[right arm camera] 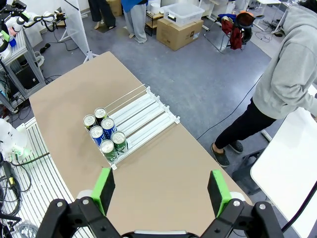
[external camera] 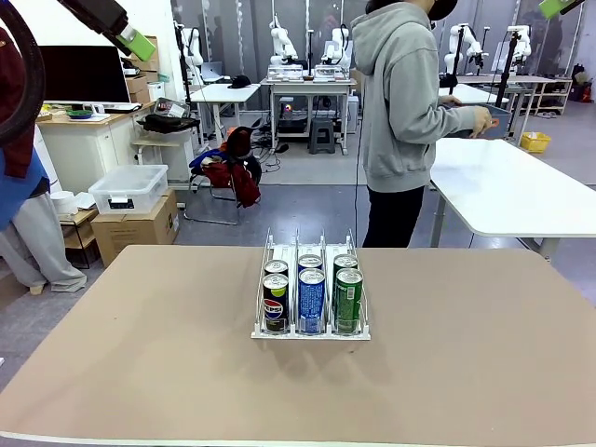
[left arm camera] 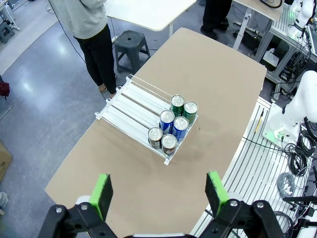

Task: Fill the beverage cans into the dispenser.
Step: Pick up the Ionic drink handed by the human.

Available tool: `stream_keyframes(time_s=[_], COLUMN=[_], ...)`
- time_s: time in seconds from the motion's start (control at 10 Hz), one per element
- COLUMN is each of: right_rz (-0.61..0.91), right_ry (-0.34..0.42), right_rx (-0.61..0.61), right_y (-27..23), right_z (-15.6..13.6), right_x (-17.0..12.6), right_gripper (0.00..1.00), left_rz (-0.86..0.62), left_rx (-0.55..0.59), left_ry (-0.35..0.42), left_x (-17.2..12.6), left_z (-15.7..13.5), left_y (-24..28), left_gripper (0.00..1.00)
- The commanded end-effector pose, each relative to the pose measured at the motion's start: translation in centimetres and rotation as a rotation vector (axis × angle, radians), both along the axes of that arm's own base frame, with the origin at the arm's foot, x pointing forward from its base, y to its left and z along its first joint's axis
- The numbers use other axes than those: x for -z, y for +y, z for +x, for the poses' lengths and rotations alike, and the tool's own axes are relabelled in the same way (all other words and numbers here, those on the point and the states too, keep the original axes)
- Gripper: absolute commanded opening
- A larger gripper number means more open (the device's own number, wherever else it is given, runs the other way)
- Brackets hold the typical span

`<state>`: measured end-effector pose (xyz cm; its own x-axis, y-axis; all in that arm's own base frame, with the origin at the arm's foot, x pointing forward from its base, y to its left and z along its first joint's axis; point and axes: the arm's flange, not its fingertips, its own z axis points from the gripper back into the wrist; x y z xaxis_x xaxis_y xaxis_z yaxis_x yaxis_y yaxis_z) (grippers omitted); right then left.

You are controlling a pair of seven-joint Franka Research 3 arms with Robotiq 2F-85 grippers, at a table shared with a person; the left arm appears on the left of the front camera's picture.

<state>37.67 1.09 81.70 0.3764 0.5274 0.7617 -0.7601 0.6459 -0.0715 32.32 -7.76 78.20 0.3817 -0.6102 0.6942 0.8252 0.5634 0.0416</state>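
Note:
The dispenser (external camera: 310,334) stands in the middle of the brown table, its clear lanes running towards the far side. Several beverage cans sit at its near end, two per lane: black Pepsi cans (external camera: 275,303) on the left, blue cans (external camera: 311,296) in the middle, green cans (external camera: 348,296) on the right. My left gripper (external camera: 136,42) hangs high at the top left, and my right gripper (external camera: 559,7) high at the top right. From above, the left gripper (left arm camera: 159,193) and the right gripper (right arm camera: 161,191) both stand open and empty, far over the dispenser (left arm camera: 130,106) (right arm camera: 143,115).
A person in a grey hoodie (external camera: 405,112) stands beyond the far edge, turned to a white table (external camera: 521,186) at the right. Another person's trouser legs (external camera: 37,237) show at the far left. Boxes and a clear bin (external camera: 126,186) sit on the floor behind.

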Motion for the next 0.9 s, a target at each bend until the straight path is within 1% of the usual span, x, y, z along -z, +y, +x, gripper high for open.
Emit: stream_keyframes(time_s=[0.0,0.8], right_rz=[0.001,0.001], right_ry=[0.001,0.001], right_rx=[-0.002,-0.002], right_y=[0.00,0.00], right_z=[-0.15,-0.15], right_x=[0.08,0.08], right_gripper=[1.00,1.00], left_rz=[0.002,0.002], left_rx=[0.002,0.002], left_ry=[0.004,0.004], left_x=[0.10,0.10], left_z=[0.06,0.06], left_y=[-0.04,-0.04], left_gripper=[1.00,1.00])
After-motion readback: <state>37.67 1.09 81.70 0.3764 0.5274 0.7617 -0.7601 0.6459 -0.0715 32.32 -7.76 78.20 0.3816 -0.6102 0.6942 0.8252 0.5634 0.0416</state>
